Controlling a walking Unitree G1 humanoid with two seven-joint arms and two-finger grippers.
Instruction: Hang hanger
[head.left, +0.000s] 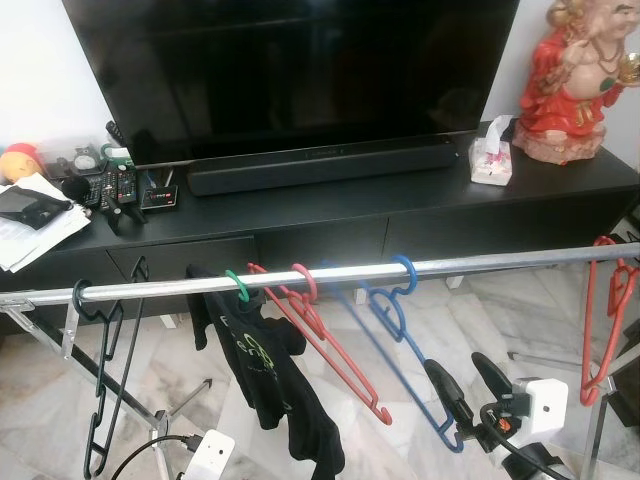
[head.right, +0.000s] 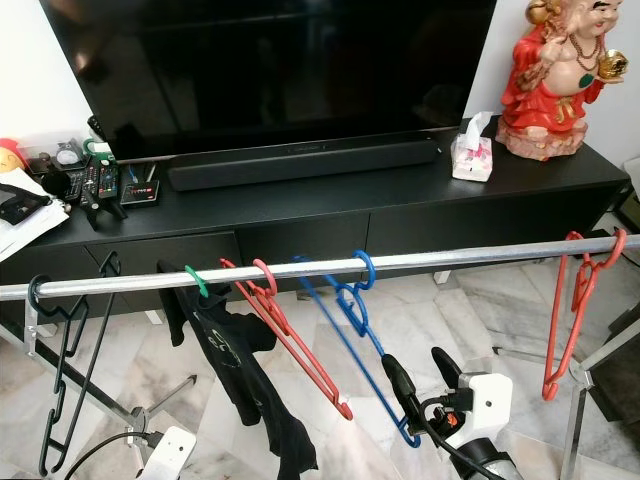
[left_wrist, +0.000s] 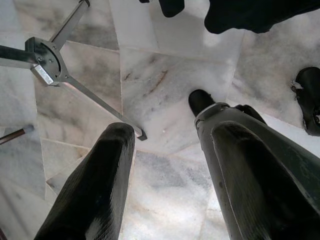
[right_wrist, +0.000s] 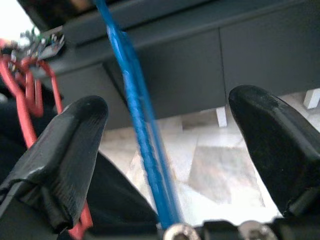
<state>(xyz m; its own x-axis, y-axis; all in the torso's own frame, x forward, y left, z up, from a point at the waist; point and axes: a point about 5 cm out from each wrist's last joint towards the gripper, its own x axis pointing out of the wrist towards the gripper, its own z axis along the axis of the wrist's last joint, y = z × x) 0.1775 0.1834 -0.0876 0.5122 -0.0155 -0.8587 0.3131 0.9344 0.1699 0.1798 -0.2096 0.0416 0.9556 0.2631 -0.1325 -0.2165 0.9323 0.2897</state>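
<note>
While your right gripper (head.left: 468, 385) hangs below the rail (head.left: 480, 264), its fingers spread apart, the blue hanger (head.left: 400, 320) is hooked on that rail
You see its blue bar running between those fingers in the right wrist view, contact unclear; your left gripper (left_wrist: 165, 170) points at the marble floor (left_wrist: 160, 90), fingers apart and empty, its arm cut off at the frame edge

hangers (head.left: 395, 300) on rail (head.left: 320, 272), television (head.left: 290, 70) behind
</note>
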